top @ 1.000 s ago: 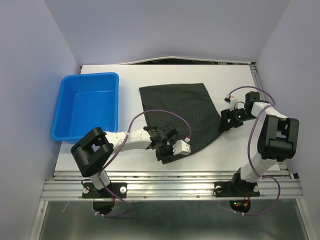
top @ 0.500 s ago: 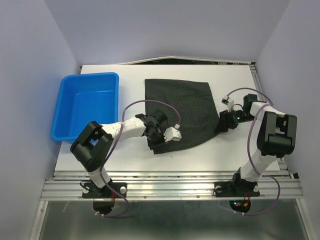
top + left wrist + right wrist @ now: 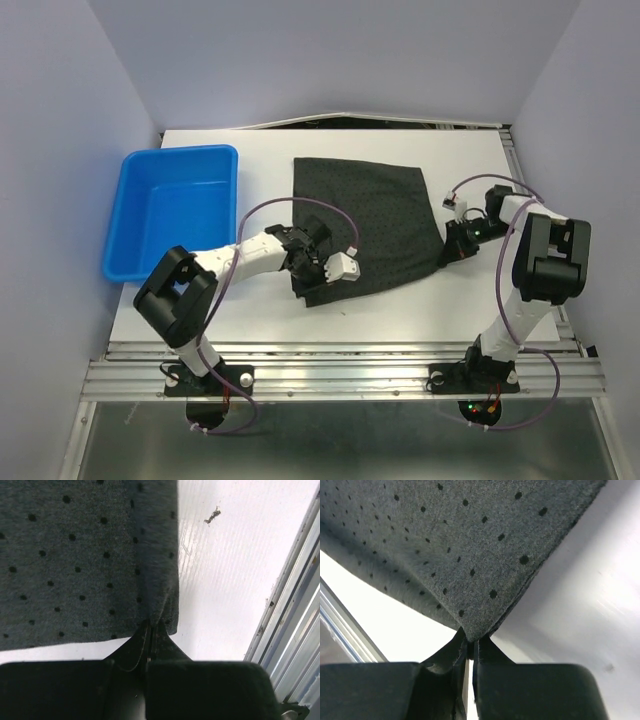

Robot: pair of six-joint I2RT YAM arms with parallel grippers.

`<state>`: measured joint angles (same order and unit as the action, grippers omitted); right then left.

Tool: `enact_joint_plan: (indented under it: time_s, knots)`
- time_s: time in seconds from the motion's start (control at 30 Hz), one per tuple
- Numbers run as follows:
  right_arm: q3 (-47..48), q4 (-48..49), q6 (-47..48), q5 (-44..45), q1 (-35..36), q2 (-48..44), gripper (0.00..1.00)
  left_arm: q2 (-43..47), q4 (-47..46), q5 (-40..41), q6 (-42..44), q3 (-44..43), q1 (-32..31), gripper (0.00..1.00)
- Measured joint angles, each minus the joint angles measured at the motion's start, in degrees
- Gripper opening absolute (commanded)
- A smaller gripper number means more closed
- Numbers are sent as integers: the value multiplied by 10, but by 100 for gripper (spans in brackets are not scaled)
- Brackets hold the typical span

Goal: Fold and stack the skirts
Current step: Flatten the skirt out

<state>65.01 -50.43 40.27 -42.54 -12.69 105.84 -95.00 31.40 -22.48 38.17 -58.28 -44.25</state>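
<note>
One dark charcoal skirt (image 3: pixel 375 220) with fine dots lies spread in the middle of the white table. My left gripper (image 3: pixel 303 287) is at its near left corner and is shut on that corner; in the left wrist view the dotted skirt (image 3: pixel 75 560) runs into the closed left gripper (image 3: pixel 150 626). My right gripper (image 3: pixel 446 256) is at the skirt's right corner. In the right wrist view the right gripper (image 3: pixel 470 643) pinches the pointed corner of the skirt (image 3: pixel 465 535), which rises slightly off the table.
A blue tub (image 3: pixel 118 222) stands open at the left of the table. The table's metal front rail (image 3: pixel 340 355) runs just behind both arm bases. A small dark speck (image 3: pixel 213 515) lies on the table near the left gripper.
The right gripper has shut on the skirt's right corner. The left gripper has drawn its corner left and farther up the table, squaring the cloth.
</note>
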Motion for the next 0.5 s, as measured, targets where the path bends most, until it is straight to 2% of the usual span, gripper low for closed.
enact_joint_plan:
  time_s: [0.2,0.37,0.43,0.47,0.5]
  knots:
    - [21,-89,43,67,0,-41,1,104,19,-1,19,0,0,0]
    - [10,-142,80,112,0,-63,3,139,17,-7,27,17,-12,0]
    - [-15,-146,91,117,8,-70,52,137,17,-13,27,31,-28,9]
    - [-28,-153,95,119,13,-74,67,136,19,-19,27,38,-39,22]
    - [-43,-156,108,128,21,-80,81,136,21,-21,27,41,-47,43]
